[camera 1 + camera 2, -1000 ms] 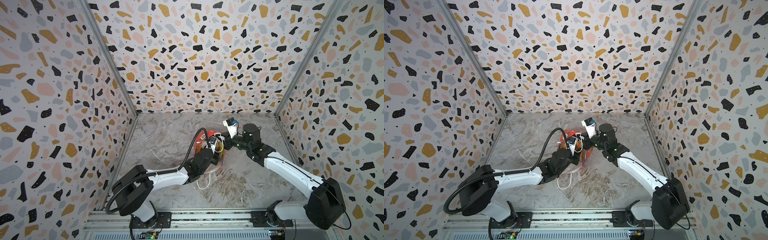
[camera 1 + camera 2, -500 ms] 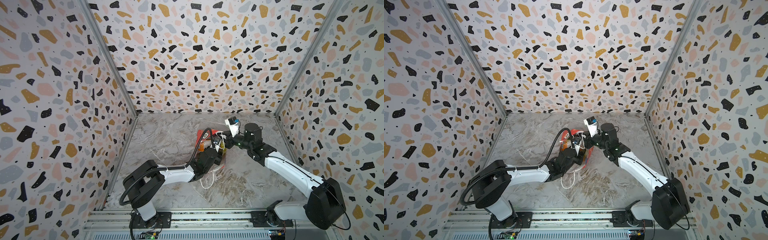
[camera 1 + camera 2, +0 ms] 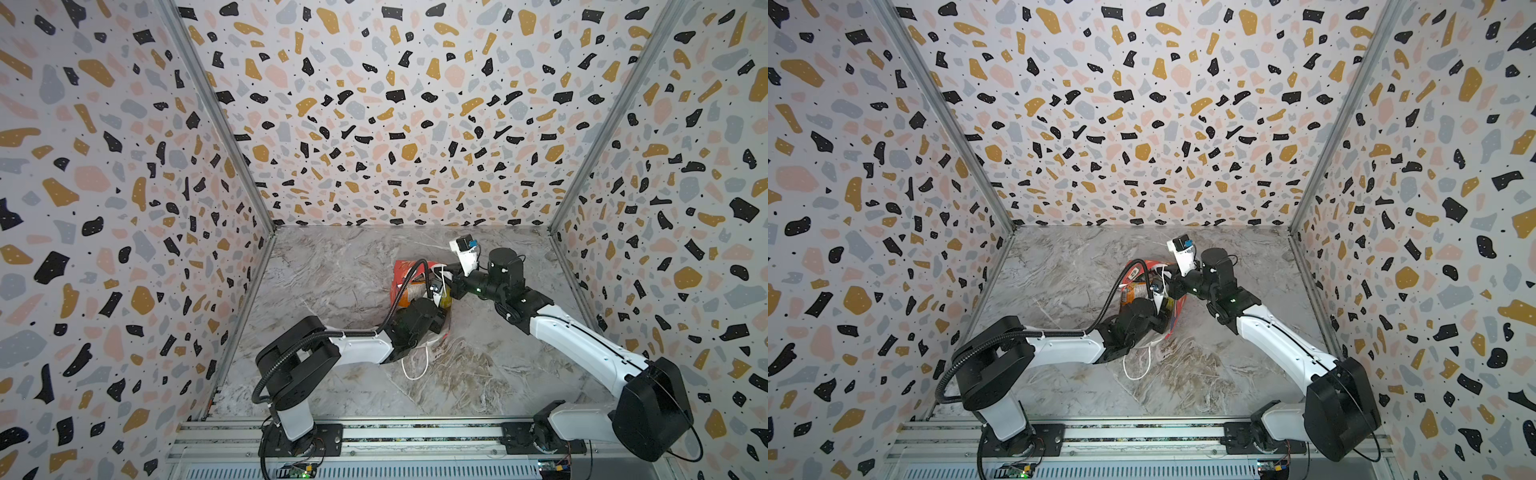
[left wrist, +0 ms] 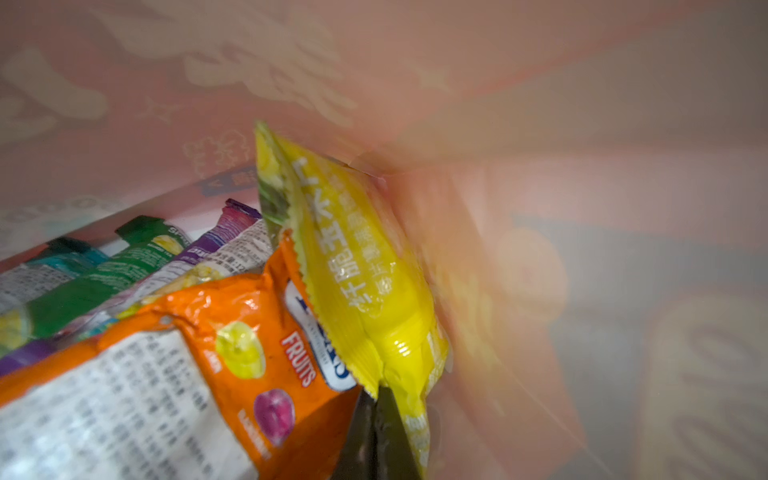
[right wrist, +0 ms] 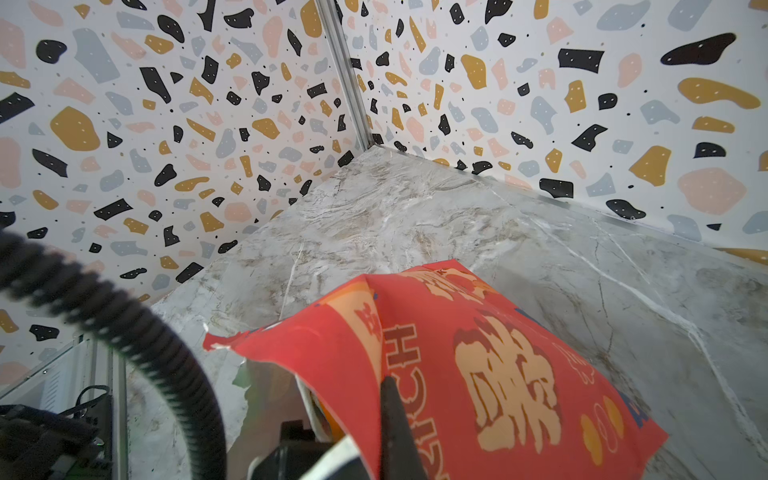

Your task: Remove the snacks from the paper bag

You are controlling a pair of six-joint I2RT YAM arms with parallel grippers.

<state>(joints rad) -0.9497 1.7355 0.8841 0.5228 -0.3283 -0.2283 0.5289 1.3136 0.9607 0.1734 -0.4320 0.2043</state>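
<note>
The red paper bag (image 3: 404, 270) lies on its side mid-table, mouth toward the arms, in both top views. My left gripper (image 4: 376, 392) is deep inside it, hidden from above. Its dark fingers are shut on the bottom corner of a yellow packet (image 4: 353, 266) that stands against the bag's pink-lit wall. Beside it lie an orange FOX'S packet (image 4: 199, 345), a green one (image 4: 104, 278), a purple one (image 4: 224, 237) and a teal one (image 4: 62, 259). My right gripper (image 5: 384, 384) is shut on the bag's upper wall (image 5: 498, 353) at the mouth, holding it up.
The bag's white cord handle (image 3: 415, 365) loops on the marble in front of the mouth. The left arm's black ribbed cable (image 5: 124, 316) arches over the bag. Patterned walls close three sides, and an aluminium rail (image 3: 374, 436) runs along the front.
The left arm has reached further into the bag and its jaws have closed on the yellow packet. The right arm has kept its hold on the bag wall, barely moving.
</note>
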